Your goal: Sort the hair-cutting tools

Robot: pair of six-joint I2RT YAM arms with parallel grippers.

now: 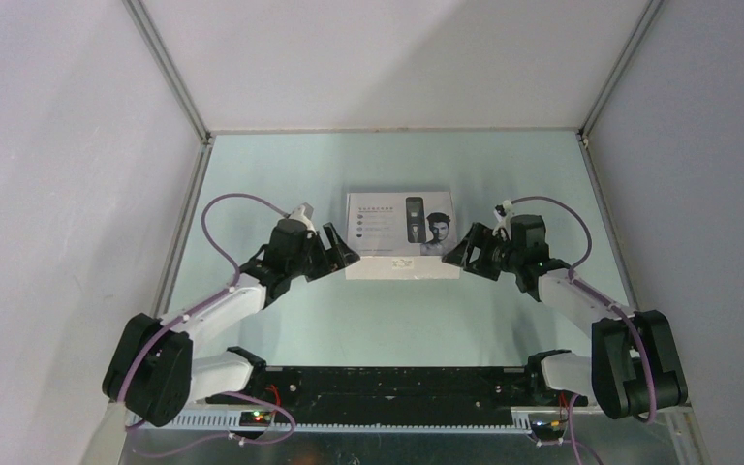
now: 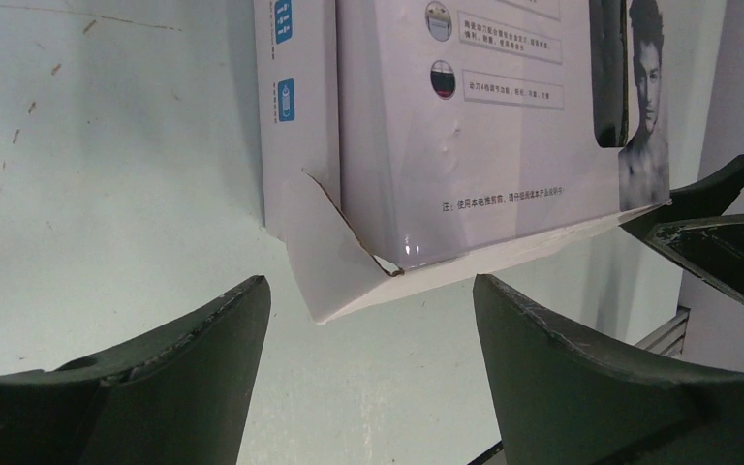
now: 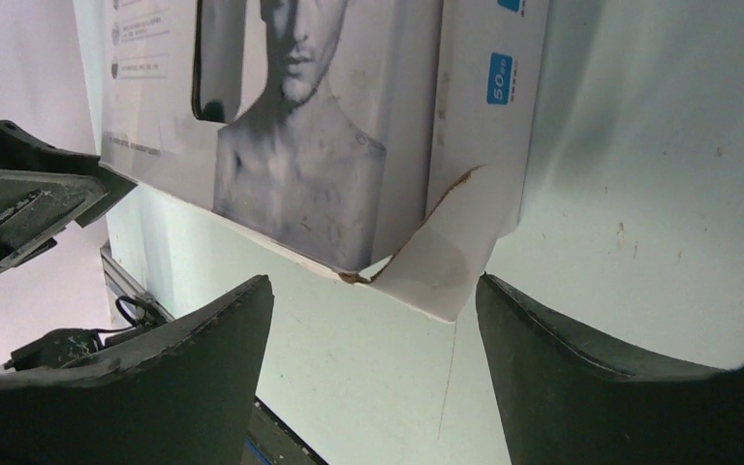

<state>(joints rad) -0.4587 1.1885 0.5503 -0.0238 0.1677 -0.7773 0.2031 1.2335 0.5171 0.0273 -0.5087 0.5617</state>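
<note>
Left hand [image 1: 343, 250], right hand [image 1: 457, 251] flanking white box [image 1: 399, 231]

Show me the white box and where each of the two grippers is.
box [image 1: 399, 232], overhead view, middle of its printed lid.
left gripper [image 1: 345, 246], overhead view, between its fingertips.
right gripper [image 1: 457, 248], overhead view, between its fingertips.

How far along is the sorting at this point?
Done: nothing visible. The white box lies closed on the table, with no tools out. In hand: the left gripper and right gripper, both open and empty, sit at its two near corners. Left: open the box, take the tools out, sort them.
</note>
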